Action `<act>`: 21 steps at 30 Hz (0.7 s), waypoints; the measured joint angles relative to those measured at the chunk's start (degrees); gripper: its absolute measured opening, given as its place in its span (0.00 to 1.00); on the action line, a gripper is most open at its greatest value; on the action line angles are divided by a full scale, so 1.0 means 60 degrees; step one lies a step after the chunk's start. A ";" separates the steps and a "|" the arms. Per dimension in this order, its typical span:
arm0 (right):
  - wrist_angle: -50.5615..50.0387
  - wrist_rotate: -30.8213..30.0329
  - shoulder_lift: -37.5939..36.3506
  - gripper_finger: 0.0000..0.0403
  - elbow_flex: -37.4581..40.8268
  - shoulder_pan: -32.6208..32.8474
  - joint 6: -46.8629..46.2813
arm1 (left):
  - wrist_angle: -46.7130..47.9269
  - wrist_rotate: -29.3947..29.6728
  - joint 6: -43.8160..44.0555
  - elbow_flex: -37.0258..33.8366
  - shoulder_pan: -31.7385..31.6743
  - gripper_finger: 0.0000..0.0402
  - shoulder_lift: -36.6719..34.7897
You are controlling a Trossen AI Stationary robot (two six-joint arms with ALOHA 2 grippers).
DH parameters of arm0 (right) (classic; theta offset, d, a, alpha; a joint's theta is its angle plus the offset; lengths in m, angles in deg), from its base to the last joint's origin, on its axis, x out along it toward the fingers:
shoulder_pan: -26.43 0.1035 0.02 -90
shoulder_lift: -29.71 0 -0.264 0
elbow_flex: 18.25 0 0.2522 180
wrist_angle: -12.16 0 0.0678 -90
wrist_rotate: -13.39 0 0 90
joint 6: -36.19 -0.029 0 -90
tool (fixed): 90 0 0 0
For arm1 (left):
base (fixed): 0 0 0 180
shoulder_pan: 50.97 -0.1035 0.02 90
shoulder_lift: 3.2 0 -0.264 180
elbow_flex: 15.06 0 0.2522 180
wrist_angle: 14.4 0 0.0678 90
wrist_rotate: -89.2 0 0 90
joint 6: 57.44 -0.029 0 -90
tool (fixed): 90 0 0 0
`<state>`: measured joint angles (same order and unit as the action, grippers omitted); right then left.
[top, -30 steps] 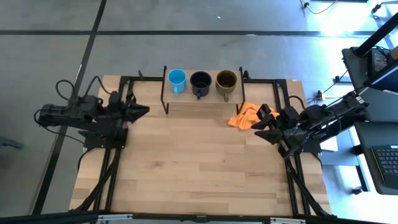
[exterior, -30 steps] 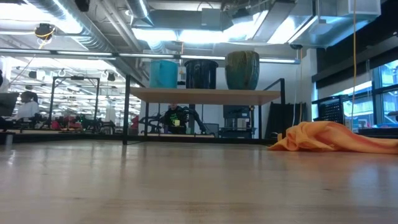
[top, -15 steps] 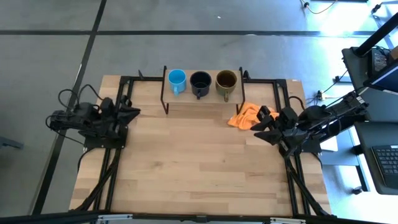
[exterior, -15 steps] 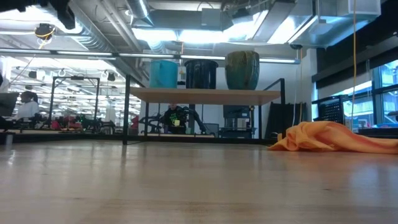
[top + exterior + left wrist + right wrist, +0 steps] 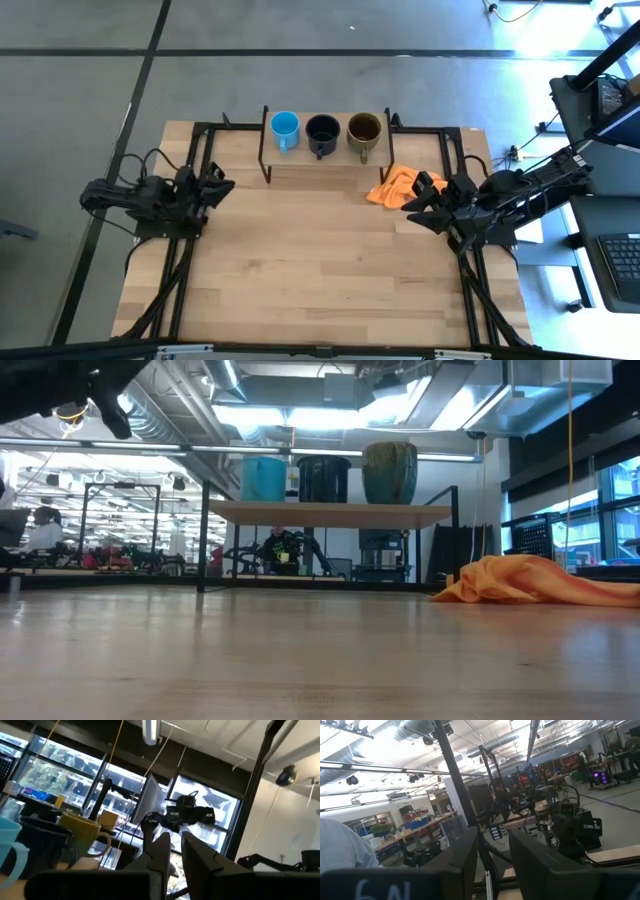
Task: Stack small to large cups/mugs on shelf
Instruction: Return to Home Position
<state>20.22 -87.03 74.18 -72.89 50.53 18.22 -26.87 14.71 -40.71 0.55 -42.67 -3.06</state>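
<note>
Three mugs stand upright in a row on the low wooden shelf [image 5: 300, 150] at the table's far edge: a light-blue one [image 5: 285, 128], a black one [image 5: 322, 131] and a brown-olive one [image 5: 364, 131]. In the low view they rest by their bases on the shelf board [image 5: 330, 512]: blue [image 5: 265, 478], black [image 5: 323, 478], olive [image 5: 390, 472]. My left gripper [image 5: 228, 185] hovers at the table's left side, open by a narrow gap and empty [image 5: 175, 847]. My right gripper [image 5: 410, 205] waits at the table's right side, open and empty [image 5: 492, 850].
A crumpled orange cloth [image 5: 393, 186] lies on the table right of the shelf, just beyond my right gripper; it also shows in the low view [image 5: 530, 580]. The shelf's black legs [image 5: 203, 545] stand on the wooden tabletop [image 5: 300, 280].
My left gripper has come down lower. The three mugs have stayed in place on the shelf.
</note>
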 joint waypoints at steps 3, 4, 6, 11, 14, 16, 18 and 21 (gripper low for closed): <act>0.0004 -0.0003 0.0000 0.28 0.0000 0.0000 -0.0019 | -0.0132 0.0010 0.0093 -0.0234 0.0000 0.10 0.0011; 0.0003 -0.0002 0.0000 0.28 0.0000 0.0000 -0.0054 | -0.0165 0.0009 0.0091 -0.0234 0.0000 0.10 0.0004; -0.0025 -0.0004 0.0000 0.28 0.0000 0.0000 -0.0125 | -0.0214 0.0018 0.0000 -0.0227 0.0000 0.10 0.0000; -0.0461 -0.0075 0.0000 0.28 0.0000 0.0000 -0.0135 | -0.0075 0.0091 -0.0098 -0.0230 0.0000 0.10 0.0000; -0.1023 -0.0080 0.0007 0.28 0.0059 0.0000 -0.0003 | -0.0034 0.0091 -0.0091 -0.0230 0.0000 0.10 0.0000; -0.0541 -0.0135 -0.0003 0.28 0.0464 0.0000 -0.0013 | -0.0034 0.0091 -0.0082 -0.0230 0.0000 0.10 0.0000; 0.0926 -0.0344 0.0015 0.28 0.1191 0.0004 -0.0015 | -0.0034 0.0091 -0.0014 -0.0230 0.0000 0.10 0.0000; 0.3225 -0.0471 0.0009 0.28 0.2261 0.0030 0.0036 | -0.0033 0.0068 0.0182 -0.0230 -0.0003 0.10 0.0000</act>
<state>39.57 -89.85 74.23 -59.32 50.71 18.44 -27.07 15.12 -39.62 -0.83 -42.69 -3.06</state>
